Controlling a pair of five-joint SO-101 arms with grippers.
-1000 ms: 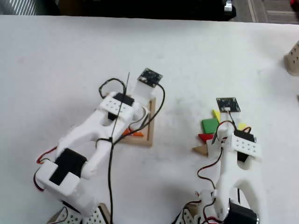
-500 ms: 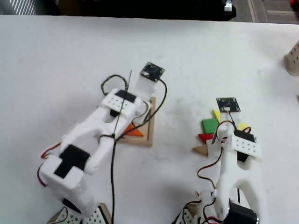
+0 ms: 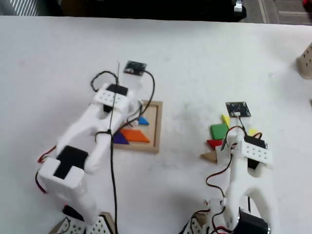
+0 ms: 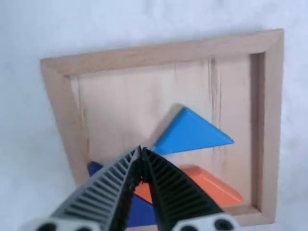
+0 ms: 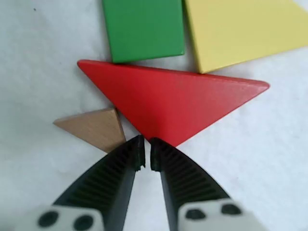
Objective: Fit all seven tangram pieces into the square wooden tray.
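Over the tray [image 4: 159, 50] your left gripper [image 4: 140, 153] points down, jaws together w/ nothing held. The blue triangle [image 4: 192, 134] & orange piece [image 4: 211, 185] lie inside. Your right gripper [image 5: 144, 153] hangs low at the red triangle [image 5: 178, 103] tip, beside the wooden triangle [image 5: 96, 127] — jaws all but touching, empty.

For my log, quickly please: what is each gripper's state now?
Left gripper: closed, holding nothing, over the wooden tray.
Right gripper: closed, holding nothing, beside the red triangle.
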